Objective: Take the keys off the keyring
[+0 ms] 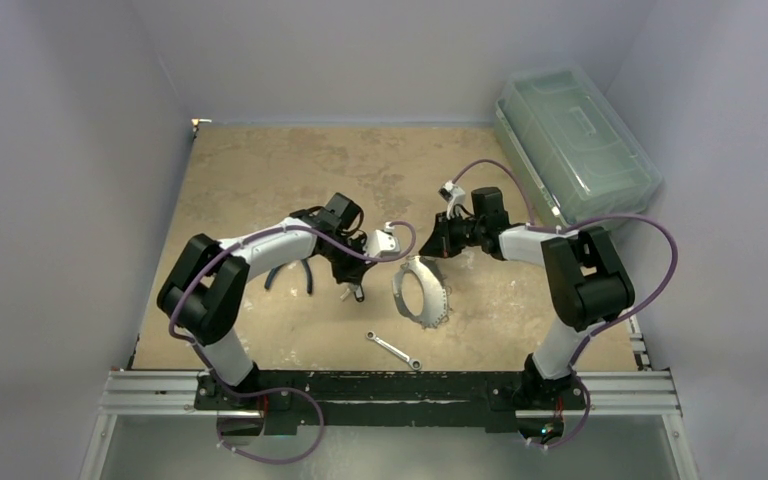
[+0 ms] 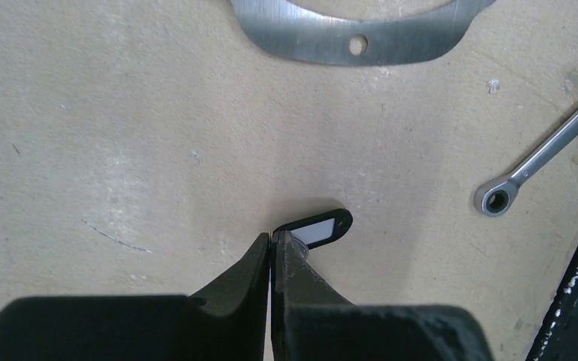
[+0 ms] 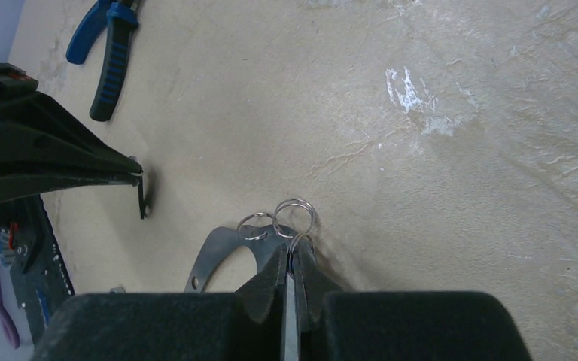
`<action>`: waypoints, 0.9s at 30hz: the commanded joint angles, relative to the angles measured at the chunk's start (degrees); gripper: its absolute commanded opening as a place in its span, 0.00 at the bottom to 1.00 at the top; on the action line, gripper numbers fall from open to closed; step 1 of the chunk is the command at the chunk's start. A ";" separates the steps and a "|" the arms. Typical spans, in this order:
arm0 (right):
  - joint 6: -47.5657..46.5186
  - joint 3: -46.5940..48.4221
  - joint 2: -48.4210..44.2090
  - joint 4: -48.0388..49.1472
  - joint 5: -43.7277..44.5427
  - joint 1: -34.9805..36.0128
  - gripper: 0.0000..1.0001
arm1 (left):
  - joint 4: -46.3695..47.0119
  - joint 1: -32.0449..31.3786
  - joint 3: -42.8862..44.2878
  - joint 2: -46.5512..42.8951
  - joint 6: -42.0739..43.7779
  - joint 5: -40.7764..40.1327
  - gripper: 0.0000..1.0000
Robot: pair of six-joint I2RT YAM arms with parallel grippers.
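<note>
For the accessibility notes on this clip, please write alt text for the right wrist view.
The right gripper is shut on small silvery split rings that stick out past its tip over a tan tabletop. At left, the left gripper pinches a small dark tag; blue-handled pliers lie at top left, and a flat metal plate lies below the rings.

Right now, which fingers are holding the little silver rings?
The right arm's fingers pinch the silver rings; the left arm's fingers pinch a black-edged white tag.
</note>
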 commanded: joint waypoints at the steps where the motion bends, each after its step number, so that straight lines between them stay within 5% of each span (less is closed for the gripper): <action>1: -0.28 2.48 -1.06 0.57 -0.28 0.28 0.12 | 3.10 -0.39 2.35 1.16 -0.34 2.83 0.00; 9: -1.45 2.94 -3.53 -1.58 -0.14 0.28 0.52 | 10.43 0.28 2.32 1.06 -8.04 3.18 0.00; 16: -6.36 3.17 -15.68 -6.06 1.97 0.02 0.86 | 7.46 1.62 2.46 -3.13 -13.03 2.91 0.51; 18: -7.73 3.05 -19.06 -7.85 2.44 -0.54 0.90 | 6.35 3.75 2.99 -5.19 -15.06 3.73 0.57; 22: -10.03 0.93 -28.03 -9.85 3.66 -2.56 0.95 | 3.38 10.77 5.36 -9.04 -17.52 5.80 0.92; 27: -13.91 -0.87 -37.43 -14.67 7.81 -7.16 0.99 | 2.11 18.82 7.13 -14.03 -19.75 5.44 0.98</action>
